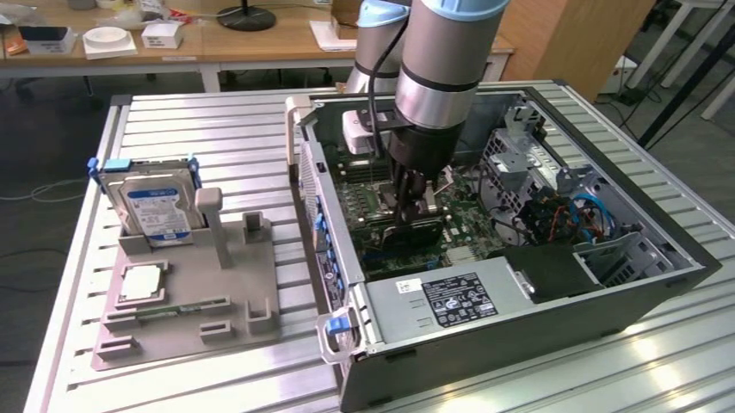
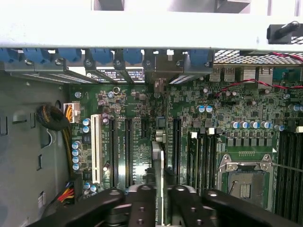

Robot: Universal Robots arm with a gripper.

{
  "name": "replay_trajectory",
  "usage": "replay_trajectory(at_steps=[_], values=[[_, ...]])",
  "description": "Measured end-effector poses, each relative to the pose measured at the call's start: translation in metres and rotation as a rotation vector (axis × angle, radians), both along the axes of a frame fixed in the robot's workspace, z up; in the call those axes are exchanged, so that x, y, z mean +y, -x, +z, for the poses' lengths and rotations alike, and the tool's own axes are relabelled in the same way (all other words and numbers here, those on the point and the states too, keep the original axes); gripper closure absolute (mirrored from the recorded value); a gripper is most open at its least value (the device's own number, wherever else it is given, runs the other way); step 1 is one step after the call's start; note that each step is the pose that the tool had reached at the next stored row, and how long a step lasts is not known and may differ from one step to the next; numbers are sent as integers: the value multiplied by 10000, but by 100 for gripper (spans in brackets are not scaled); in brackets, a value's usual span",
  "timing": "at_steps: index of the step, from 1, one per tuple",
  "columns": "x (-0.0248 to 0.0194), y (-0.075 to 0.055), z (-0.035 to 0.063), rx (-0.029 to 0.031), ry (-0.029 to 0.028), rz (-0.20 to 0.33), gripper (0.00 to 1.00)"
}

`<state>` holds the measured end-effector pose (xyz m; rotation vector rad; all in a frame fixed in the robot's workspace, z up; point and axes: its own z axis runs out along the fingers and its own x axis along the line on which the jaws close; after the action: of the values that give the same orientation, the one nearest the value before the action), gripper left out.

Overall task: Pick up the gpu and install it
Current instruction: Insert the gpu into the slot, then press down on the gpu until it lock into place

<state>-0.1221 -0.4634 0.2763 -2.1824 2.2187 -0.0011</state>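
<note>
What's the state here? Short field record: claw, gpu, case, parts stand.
claw: closing on the gpu, down inside the computer case
gpu: edge-on above the motherboard, over the expansion slots; whether seated cannot be told
computer case: side open, lying on the metal table
parts stand: grey, at the exterior view's left, holds the hard drive upright
</note>
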Motion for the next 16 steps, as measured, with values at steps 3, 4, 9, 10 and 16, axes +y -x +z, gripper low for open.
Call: replay_trajectory(at_steps=[3, 4, 9, 10, 16], values=[[0, 0, 0, 0, 0, 3, 89], [0, 0, 0, 0, 0, 4, 89], [0, 0, 0, 0, 1, 30, 89], [0, 0, 0, 0, 1, 30, 89], [1, -22, 0, 0, 1, 31, 89]])
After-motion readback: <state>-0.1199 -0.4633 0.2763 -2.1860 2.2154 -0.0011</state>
